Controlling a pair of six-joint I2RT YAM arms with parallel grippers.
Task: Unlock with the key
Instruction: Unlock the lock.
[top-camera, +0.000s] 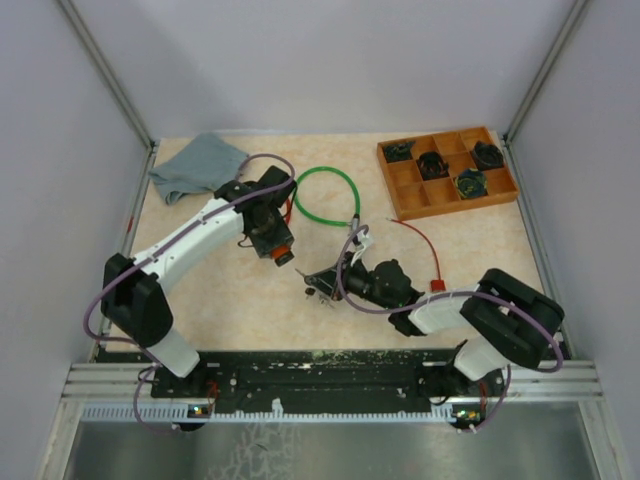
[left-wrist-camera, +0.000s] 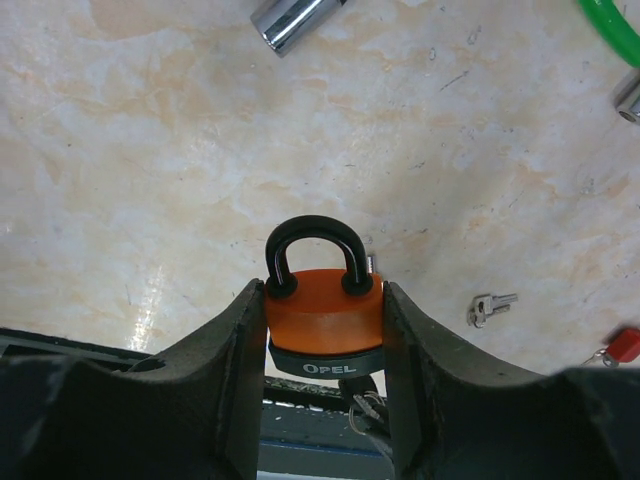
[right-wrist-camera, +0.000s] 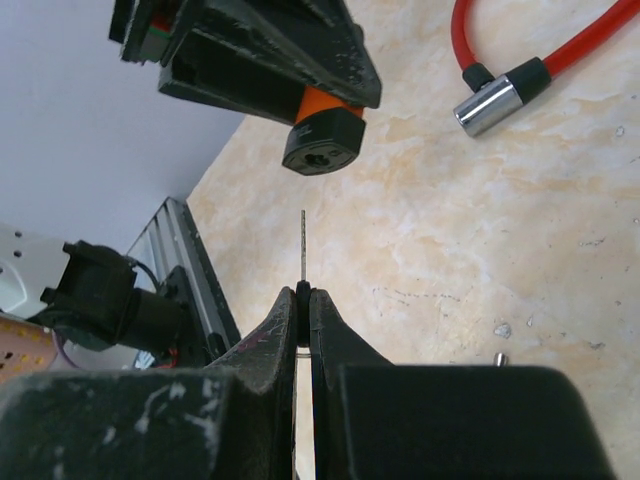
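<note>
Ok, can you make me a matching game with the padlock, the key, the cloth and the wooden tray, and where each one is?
Things:
1. padlock
2. key
3. cloth
4. wooden tray

Places:
a. far right corner of the table
b. pinched in the right gripper
c. far left corner of the table
d. clamped in the left gripper

Pairs: 1-d, 2-b, 3-c, 4-a
</note>
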